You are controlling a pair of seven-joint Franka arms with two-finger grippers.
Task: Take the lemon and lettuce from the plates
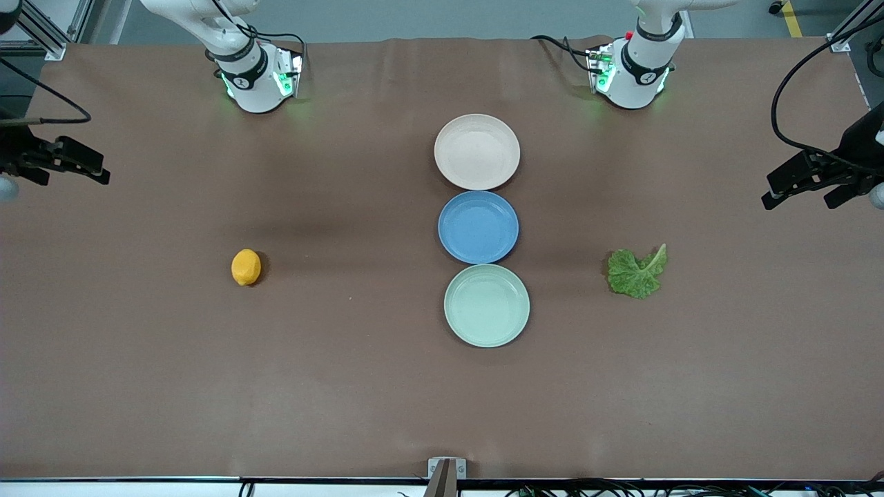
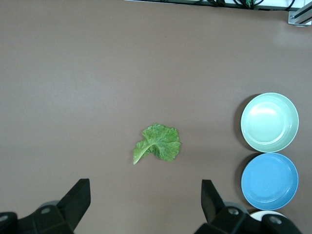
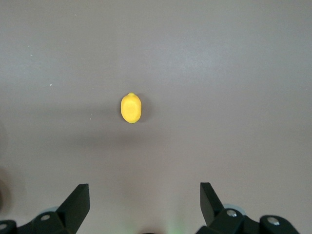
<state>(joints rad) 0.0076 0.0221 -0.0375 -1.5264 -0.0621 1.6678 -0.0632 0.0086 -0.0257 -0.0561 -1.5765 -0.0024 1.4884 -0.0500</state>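
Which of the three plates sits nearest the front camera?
The mint green plate. It ends the row on the camera's side; the blue plate is in the middle and the beige-pink plate lies nearest the robots' bases.

A round, shallow blue plate (image 1: 478,227) sits near the middle of a wide brown worktop (image 1: 345,359). The plate is plain, upright and has nothing on it. The worktop's covering is smooth and matte, with faint creases along the edge where the bases stand. A small metal bracket (image 1: 446,469) is fixed at the middle of the worktop's edge nearest the front camera.
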